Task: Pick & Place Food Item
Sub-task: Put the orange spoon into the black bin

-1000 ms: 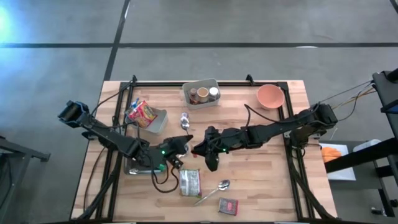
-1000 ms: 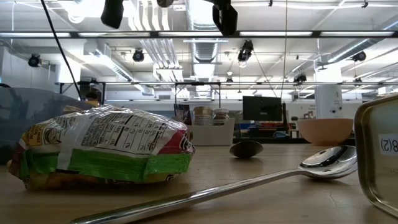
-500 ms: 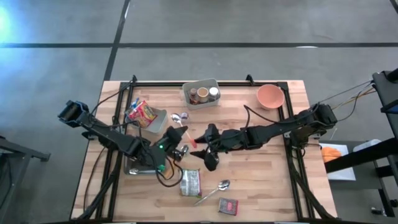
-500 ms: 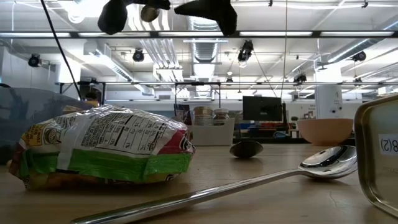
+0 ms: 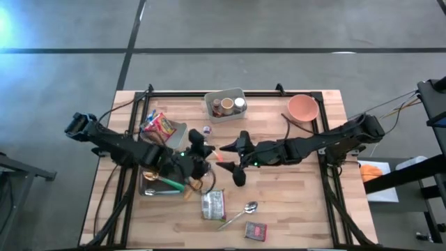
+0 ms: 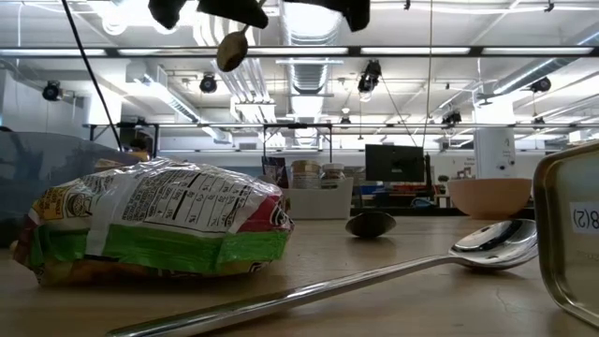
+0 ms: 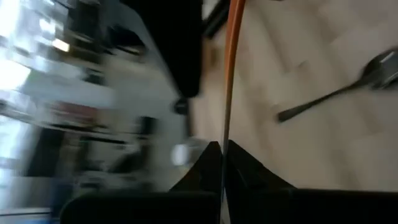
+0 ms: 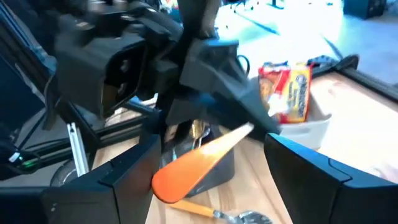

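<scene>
My left gripper [image 5: 202,156] is shut on an orange-handled spoon [image 8: 186,169] above the table's middle. The spoon's bowl [image 6: 231,51] hangs in the air in the low view. My right gripper [image 5: 232,160] faces it from the right, open, its fingers on either side of the orange handle's broad end without touching it. A red-and-yellow snack bag [image 5: 159,126] lies in a grey tub at the left. Another bag [image 5: 212,204], green and silver, lies flat on the table near the front. My left gripper pinches the spoon's thin orange handle [image 7: 227,106] between its two fingertips. The fingers lie across the handle. The spoon is lifted clear of the table, its broad orange end [image 8: 177,177] toward my right gripper and its bowl lower on the other side.
A grey bin with jars [image 5: 224,104] and a pink bowl [image 5: 303,107] stand at the far edge. A metal spoon [image 5: 240,212] and a small tin [image 5: 256,231] lie near the front edge. A grey tray [image 5: 150,187] sits under my left arm.
My right gripper has opened and let go of the orange handle, then risen a little. My left gripper, still shut on the spoon, has rolled its wrist and shifted slightly, so the spoon has turned and its bowl now hangs lower.
</scene>
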Robot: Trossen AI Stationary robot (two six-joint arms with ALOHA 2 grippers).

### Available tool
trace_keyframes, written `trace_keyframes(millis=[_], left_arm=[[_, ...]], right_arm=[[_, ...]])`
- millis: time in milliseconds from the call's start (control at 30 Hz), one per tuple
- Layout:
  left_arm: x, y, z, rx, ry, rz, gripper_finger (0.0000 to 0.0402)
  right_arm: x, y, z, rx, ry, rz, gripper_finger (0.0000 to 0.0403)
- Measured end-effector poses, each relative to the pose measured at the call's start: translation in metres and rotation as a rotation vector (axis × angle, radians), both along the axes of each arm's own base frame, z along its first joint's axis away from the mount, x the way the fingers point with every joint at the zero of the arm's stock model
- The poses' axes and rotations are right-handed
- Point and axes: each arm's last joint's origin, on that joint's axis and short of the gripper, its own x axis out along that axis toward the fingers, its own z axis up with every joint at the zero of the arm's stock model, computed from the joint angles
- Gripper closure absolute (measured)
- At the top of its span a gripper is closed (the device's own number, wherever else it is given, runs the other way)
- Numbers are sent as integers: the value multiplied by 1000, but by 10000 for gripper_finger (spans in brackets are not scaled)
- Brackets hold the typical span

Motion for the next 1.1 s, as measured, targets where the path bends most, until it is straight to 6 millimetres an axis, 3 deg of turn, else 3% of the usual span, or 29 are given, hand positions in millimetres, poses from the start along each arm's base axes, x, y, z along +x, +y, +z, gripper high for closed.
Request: trace_keyframes(millis=[300,433,667,933,1100], left_arm=[[-10,34,24,-564,172,171,401],[-24,39,21,-663,302,296,401],[-45,32,4,-785,480,478,401],[-62,12,-29,-808,689,433,401],[-72,8,-56,-826,779,453,401]], right_arm=[[-37,-13,22,-74,107,-97,121],[-50,-17,23,-72,168,-152,121],[-55,-18,4,-37,288,-185,121],[-45,-15,-37,-17,406,-218,121],[-42,-14,-32,-31,389,-205,121]])
